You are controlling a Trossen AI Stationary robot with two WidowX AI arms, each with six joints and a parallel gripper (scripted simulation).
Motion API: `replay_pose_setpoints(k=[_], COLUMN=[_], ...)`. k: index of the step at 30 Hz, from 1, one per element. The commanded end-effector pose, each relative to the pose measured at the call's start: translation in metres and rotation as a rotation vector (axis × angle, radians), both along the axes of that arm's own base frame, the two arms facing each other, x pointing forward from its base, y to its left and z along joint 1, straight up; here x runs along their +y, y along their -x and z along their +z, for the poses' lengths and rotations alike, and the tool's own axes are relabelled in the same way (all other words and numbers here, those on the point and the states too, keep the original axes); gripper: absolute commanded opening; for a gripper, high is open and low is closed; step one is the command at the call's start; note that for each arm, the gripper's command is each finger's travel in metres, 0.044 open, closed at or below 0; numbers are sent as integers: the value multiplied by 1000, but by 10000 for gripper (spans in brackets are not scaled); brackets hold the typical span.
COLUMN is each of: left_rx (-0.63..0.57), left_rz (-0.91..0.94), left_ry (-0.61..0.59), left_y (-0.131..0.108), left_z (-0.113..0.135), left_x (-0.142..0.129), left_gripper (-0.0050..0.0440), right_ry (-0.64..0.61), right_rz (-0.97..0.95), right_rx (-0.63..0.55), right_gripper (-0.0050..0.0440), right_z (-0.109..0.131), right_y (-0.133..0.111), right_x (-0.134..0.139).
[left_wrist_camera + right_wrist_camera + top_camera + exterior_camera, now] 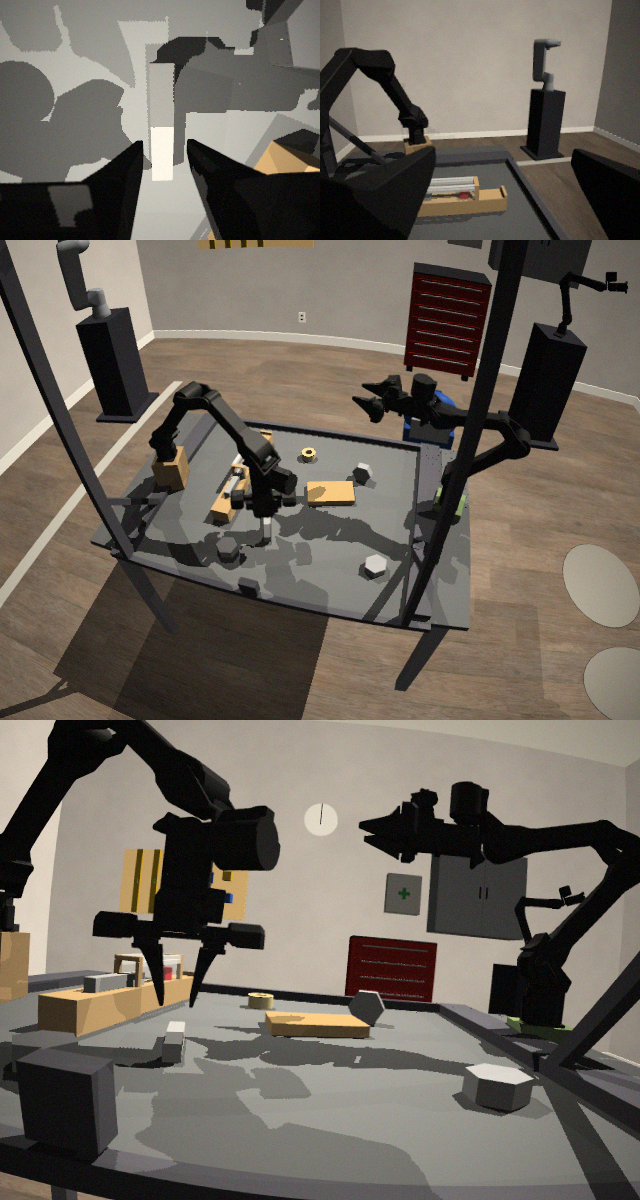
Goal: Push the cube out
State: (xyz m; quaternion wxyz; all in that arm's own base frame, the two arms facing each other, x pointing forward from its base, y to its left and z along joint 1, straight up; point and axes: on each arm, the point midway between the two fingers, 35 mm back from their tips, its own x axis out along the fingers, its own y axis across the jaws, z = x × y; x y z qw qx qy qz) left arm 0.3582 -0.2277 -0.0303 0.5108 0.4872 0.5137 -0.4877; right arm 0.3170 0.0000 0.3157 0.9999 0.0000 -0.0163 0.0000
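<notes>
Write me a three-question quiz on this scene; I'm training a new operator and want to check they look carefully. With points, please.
1. Multiple choice: What lies on the table below the left gripper [266, 516] [176, 1005] [165, 141]?
a) a red cube
b) a pale bar
c) a yellow ring
d) a green block

2. True or false: The right gripper [357, 392] [361, 832] [504, 155] is holding the yellow ring [308, 454] [260, 1001].

3. Fill in the blank: In the channel [223, 512] [57, 1013] [492, 205], the cube [167, 973] [464, 195] is coloured ____.

Key: 1. b; 2. false; 3. red
</notes>
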Motion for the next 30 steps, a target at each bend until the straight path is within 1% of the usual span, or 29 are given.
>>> replay_pose_setpoints(k=[1, 15, 18, 19, 21, 30], left_rx=[-30, -28, -29, -23, -25, -17], left_rz=[5, 5, 5, 5, 5, 6], left_ry=[23, 22, 22, 18, 19, 15], left_y=[-5, -2, -2, -2, -2, -3], left_z=[14, -19, -16, -23, -28, -43], left_x=[-4, -2, -2, -2, -2, -2], left_gripper=[150, 150, 150, 150, 150, 150], right_ry=[0, 0, 0, 0, 0, 0], right_rz=[0, 0, 0, 0, 0, 0], right_rx=[-17, -17, -17, -17, -17, -17], right_gripper=[400, 400, 400, 400, 400, 400], right_z=[7, 7, 7, 7, 7, 7], right_y=[1, 1, 1, 1, 1, 1], right_x=[0, 0, 0, 0, 0, 0])
